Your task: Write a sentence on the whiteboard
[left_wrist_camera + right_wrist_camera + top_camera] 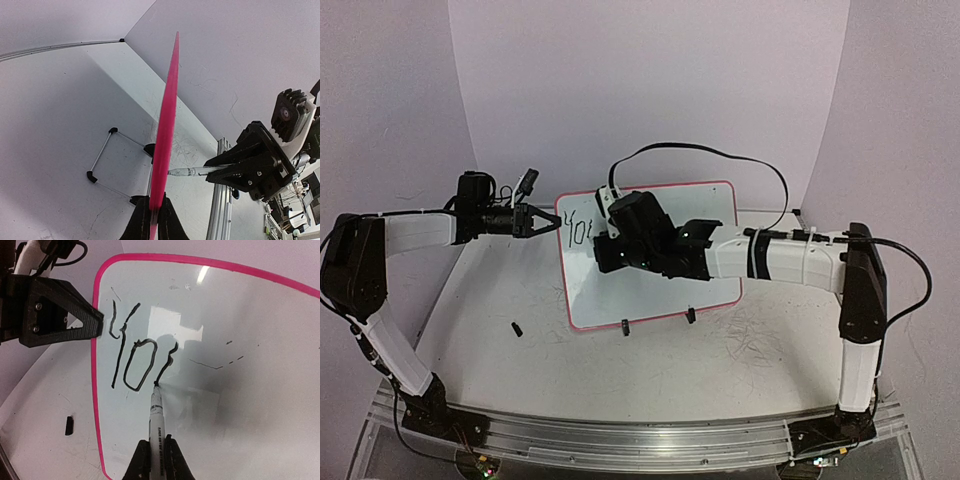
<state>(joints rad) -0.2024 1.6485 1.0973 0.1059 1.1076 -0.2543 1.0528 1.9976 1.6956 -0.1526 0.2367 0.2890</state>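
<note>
My left tool (pixel 536 222) was clamped shut on the left rim of the small pink-edged white rectangular whiteboard (pixel 655 290), I judged to steady it against the pen's push where it stood propped on the white worktop (pixel 620 375). The black handwritten sentence (pixel 135 362) read only "Yo" plus one stroke. My right tool (pixel 155 462) was closed on a slim white-barrelled marker (pixel 156 415), tip touching the board just beyond those letters.
</note>
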